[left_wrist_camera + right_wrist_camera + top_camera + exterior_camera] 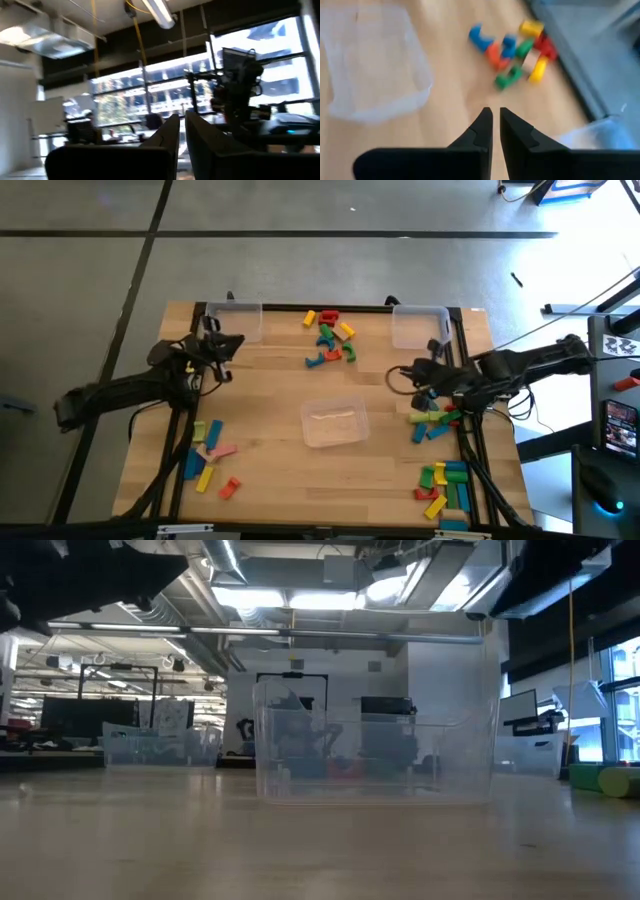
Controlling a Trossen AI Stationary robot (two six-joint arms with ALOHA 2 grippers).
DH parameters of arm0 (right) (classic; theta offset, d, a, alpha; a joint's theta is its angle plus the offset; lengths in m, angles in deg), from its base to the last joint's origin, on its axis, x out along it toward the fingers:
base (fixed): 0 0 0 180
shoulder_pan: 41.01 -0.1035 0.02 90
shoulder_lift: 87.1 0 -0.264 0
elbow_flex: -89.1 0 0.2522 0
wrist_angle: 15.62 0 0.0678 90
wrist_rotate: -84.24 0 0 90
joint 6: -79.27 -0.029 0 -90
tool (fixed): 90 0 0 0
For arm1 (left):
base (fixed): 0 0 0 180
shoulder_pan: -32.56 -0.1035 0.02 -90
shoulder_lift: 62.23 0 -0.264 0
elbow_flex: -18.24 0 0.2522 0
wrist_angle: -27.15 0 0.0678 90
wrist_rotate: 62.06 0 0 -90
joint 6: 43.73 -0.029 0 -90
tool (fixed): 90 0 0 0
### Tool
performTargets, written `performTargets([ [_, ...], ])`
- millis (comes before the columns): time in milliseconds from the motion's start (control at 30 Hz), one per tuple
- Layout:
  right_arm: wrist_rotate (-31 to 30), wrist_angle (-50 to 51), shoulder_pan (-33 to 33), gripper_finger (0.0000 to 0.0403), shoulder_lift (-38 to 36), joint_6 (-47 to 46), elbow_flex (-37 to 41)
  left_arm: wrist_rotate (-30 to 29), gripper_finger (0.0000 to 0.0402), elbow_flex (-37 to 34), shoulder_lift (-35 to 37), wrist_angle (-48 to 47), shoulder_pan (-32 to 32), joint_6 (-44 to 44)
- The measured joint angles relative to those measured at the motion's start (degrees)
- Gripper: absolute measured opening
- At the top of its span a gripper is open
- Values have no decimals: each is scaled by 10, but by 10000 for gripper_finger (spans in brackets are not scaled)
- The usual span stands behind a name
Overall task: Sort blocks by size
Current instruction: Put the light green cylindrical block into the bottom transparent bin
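Note:
The blocks lie in several piles on the wooden table: one at the far middle [328,338] [512,50], one near left [208,452], one at the right [435,422], one near right [447,488]. My left gripper [228,345] [182,125] is raised over the table's far left, shut and empty, pointing upward into the room. My right gripper [400,375] [496,117] hangs above the table right of centre, slanting down toward the far middle pile, shut with nothing between its fingers.
A clear bin [335,423] [375,750] [370,60] stands at the table's centre. Two more clear bins stand at the far left [235,320] and far right [420,327]. Bare wood lies between the piles.

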Motion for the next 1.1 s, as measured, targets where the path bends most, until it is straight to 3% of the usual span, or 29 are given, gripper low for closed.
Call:
performTargets([
  [233,129,88,0,33,81,-86,-9,5,24,38,-74,-17,52,-8],
  [467,221,127,0,33,146,-140,-9,5,24,67,-124,-16,95,-39],
  [700,241,180,0,39,205,-183,-9,5,24,71,-132,-15,102,-50],
  [800,241,195,0,71,225,-183,-9,5,24,71,-132,-16,102,-46],
  [1100,246,200,0,223,247,-156,0,5,24,71,-132,-17,102,-27],
])
